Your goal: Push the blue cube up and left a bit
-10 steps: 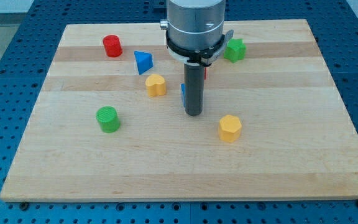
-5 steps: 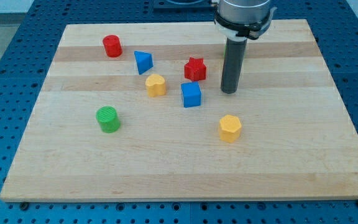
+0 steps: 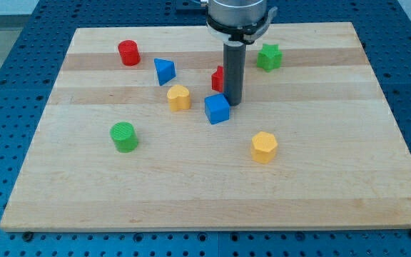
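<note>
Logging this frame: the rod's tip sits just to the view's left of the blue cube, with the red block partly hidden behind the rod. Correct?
Not quite. In the camera view my tip sits at the blue cube's upper right, not its left. The red block is indeed partly hidden behind the rod.

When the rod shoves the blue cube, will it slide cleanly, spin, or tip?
The blue cube sits flat on smooth wood, so it probably slides rather than tips or rolls. My tip is at its upper-right corner, off-centre, so it may well twist. It looks small and rigid, likely light.
</note>
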`<state>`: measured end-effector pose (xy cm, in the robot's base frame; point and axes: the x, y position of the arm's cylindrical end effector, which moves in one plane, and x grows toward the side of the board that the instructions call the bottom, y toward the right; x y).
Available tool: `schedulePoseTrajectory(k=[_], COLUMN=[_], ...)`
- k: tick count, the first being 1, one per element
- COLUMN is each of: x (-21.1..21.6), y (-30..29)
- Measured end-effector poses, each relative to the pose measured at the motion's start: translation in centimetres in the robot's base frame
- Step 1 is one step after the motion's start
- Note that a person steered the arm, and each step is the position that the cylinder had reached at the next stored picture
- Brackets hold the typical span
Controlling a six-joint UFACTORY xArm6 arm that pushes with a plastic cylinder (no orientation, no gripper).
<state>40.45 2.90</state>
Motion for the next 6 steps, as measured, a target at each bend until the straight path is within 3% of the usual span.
schedulePoseTrajectory(k=[6], x=[1.9], y=[-2.0])
